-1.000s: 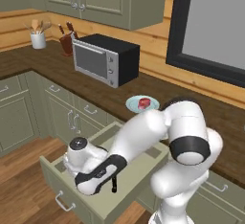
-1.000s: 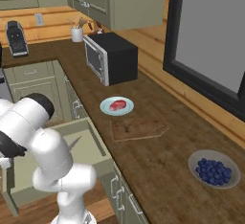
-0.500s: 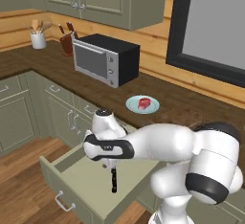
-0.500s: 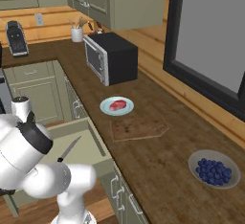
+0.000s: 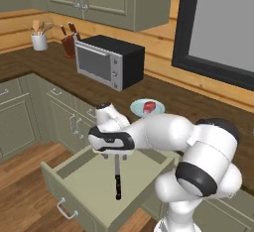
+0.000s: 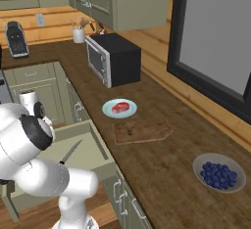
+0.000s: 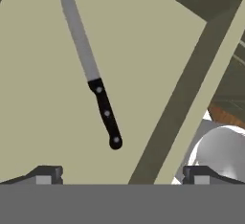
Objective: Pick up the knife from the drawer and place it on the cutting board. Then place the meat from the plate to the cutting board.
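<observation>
A wooden kitchen with sage cabinets surrounds the dark table (image 6: 162, 169). The arm bends low, its pincer (image 7: 119, 175) spread apart and empty above the open drawer (image 5: 89, 176), where the knife (image 7: 93, 79) lies flat. Rightward sit the microwave (image 6: 115, 59), the plate (image 6: 119, 109) bearing the meat (image 6: 119, 107), the cutting board (image 6: 141, 131), and a bowl of blueberries (image 6: 218, 172).

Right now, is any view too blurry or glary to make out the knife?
Hand view: knife sharp, evenly lit, no glare. Left base view: knife slightly soft but readable in the drawer. Right base view: arm covers its handle; blade visible.
</observation>
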Motion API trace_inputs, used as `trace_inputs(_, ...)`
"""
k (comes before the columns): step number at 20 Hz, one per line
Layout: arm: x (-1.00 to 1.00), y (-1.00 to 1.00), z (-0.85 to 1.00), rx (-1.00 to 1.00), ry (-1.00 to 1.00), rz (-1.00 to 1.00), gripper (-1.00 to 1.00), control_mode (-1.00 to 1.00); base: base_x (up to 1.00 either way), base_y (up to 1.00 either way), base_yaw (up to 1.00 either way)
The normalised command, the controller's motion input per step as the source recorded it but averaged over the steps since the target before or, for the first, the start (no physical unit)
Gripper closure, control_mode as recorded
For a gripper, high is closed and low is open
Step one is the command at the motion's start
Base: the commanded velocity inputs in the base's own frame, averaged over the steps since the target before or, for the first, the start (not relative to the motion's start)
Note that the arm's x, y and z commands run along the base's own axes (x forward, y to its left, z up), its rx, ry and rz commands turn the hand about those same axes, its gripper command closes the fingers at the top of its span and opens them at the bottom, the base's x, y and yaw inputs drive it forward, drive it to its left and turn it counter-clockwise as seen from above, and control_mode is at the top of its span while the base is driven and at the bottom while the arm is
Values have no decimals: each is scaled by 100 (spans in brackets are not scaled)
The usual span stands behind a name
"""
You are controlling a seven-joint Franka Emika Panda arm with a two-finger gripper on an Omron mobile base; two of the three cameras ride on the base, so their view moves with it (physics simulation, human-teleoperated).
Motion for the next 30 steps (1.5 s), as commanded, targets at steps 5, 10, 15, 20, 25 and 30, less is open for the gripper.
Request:
trace_inputs(5,-13,2,-45,-7,0,31,-100,-100,0,0,0)
trace_inputs(10,1,-1,-17,16,0,16,-100,-100,0,0,0)
trace_inputs(15,0,-4,-36,7,0,6,-100,-100,0,0,0)
trace_inputs(20,0,-13,-52,0,0,0,-100,-100,0,0,0)
trace_inputs(25,3,-31,-17,3,0,0,-100,-100,0,0,0)
trace_inputs(30,4,-9,-38,0,0,0,-100,-100,0,0,0)
